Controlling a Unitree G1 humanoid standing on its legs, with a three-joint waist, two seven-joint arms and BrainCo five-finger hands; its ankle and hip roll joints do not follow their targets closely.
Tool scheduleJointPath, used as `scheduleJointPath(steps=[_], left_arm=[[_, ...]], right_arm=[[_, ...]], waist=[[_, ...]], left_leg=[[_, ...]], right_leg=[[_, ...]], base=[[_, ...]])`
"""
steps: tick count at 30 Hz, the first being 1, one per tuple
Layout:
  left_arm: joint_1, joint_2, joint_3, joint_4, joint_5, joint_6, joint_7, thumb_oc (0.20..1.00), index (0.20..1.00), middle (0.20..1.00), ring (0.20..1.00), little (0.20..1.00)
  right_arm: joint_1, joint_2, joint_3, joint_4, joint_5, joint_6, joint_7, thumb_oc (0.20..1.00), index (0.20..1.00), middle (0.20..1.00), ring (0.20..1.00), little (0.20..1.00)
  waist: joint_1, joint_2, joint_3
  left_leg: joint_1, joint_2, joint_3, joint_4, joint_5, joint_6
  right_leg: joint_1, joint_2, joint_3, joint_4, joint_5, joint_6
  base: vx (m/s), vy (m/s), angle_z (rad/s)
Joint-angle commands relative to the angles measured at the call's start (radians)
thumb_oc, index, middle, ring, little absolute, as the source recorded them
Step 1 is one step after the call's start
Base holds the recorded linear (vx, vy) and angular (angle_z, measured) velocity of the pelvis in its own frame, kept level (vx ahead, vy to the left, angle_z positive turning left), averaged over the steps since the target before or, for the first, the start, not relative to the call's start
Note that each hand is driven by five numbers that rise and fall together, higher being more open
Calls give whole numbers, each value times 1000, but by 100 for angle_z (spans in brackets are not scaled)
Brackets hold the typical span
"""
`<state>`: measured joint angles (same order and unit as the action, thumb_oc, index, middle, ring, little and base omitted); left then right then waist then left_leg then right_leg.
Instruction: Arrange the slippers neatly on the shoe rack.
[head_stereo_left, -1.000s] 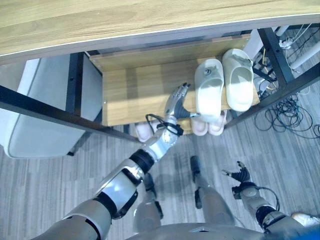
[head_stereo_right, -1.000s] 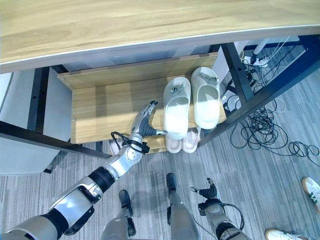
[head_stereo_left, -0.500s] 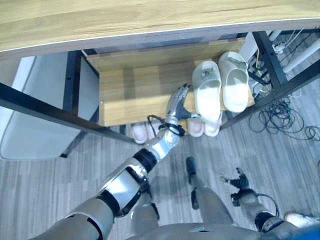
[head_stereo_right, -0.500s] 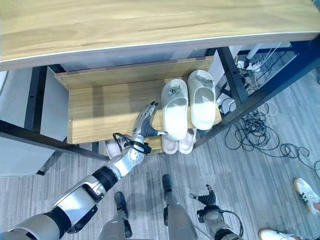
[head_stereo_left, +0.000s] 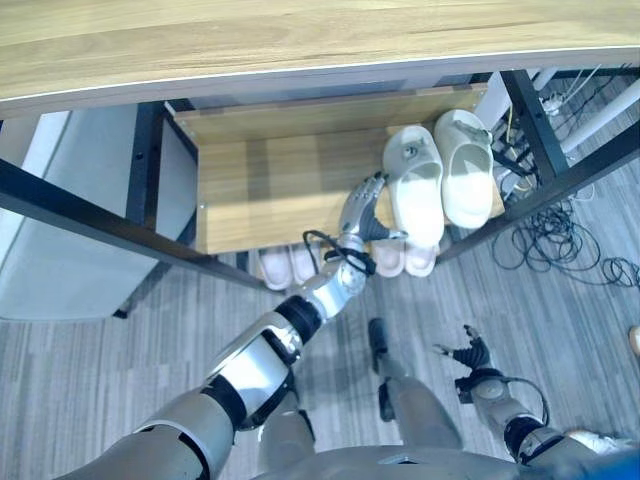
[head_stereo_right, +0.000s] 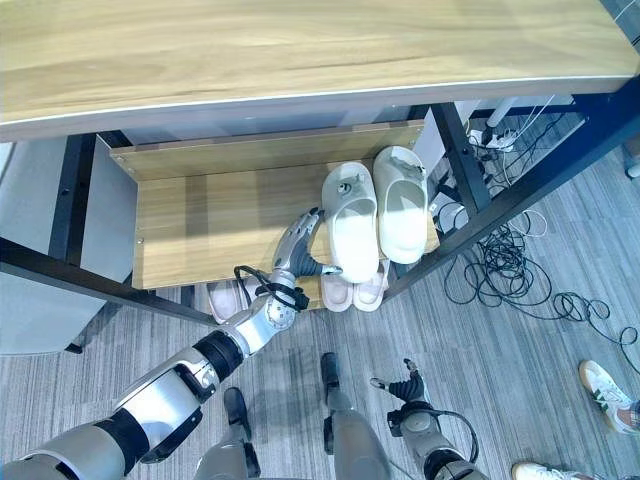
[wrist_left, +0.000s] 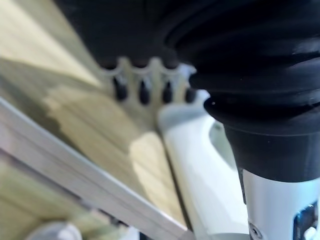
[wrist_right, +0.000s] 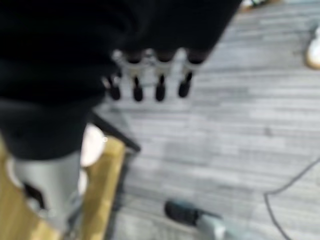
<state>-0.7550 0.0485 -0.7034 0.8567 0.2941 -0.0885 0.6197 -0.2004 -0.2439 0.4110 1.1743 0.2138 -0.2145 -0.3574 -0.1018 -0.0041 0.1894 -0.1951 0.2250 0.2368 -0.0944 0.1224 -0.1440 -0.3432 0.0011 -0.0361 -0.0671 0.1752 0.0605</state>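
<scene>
Two white slippers stand side by side at the right end of the shoe rack's upper wooden shelf (head_stereo_left: 265, 190): the left white slipper (head_stereo_left: 415, 187) and the right white slipper (head_stereo_left: 465, 168). My left hand (head_stereo_left: 361, 206) lies open on the shelf, fingers straight beside the left slipper, thumb touching its heel end. The left wrist view shows its fingers (wrist_left: 142, 90) over the wood with that slipper (wrist_left: 200, 165) alongside. Pink slippers (head_stereo_left: 404, 258) (head_stereo_left: 283, 265) sit on the lower shelf. My right hand (head_stereo_left: 467, 355) hangs open low over the floor.
A long wooden table top (head_stereo_left: 300, 40) overhangs the rack. Black metal frame legs (head_stereo_left: 545, 120) flank it. Cables (head_stereo_left: 560, 235) lie on the floor at the right, and a grey box (head_stereo_left: 70, 270) stands at the left. A person's shoe (head_stereo_right: 603, 383) is at far right.
The camera view has shifted. My left hand has edged right, closer against the left white slipper's side. The right hand stays low by the floor.
</scene>
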Motion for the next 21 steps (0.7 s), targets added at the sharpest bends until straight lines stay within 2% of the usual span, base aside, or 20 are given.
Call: scheduleJointPath(steps=[1, 12, 21], left_arm=[[-96, -82, 13, 61, -3, -11, 13, 1000, 1000, 1000, 1000, 1000], [-132, -97, 2, 131, 35, 11, 30, 1000, 1000, 1000, 1000, 1000], [-183, -66, 17, 162, 83, 39, 55, 1000, 1000, 1000, 1000, 1000]], right_arm=[[-39, -39, 22, -6, 18, -24, -18, 1000, 1000, 1000, 1000, 1000], [-42, -44, 30, 6, 21, -32, -10, 1000, 1000, 1000, 1000, 1000], [-35, -58, 35, 13, 7, -35, -2, 1000, 1000, 1000, 1000, 1000]], waist=[[5, 47, 32], [-4, 37, 15], [-13, 35, 3]], left_leg=[[-157, 60, -104, 26, 106, -27], [-166, 67, -102, 24, 108, -30], [-166, 74, -97, 30, 106, -32]], right_leg=[[-96, 13, -63, 153, -196, 6], [-106, 18, -62, 152, -194, 7], [-104, 23, -59, 154, -197, 7]], base=[[0, 0, 0], [0, 0, 0], [0, 0, 0]])
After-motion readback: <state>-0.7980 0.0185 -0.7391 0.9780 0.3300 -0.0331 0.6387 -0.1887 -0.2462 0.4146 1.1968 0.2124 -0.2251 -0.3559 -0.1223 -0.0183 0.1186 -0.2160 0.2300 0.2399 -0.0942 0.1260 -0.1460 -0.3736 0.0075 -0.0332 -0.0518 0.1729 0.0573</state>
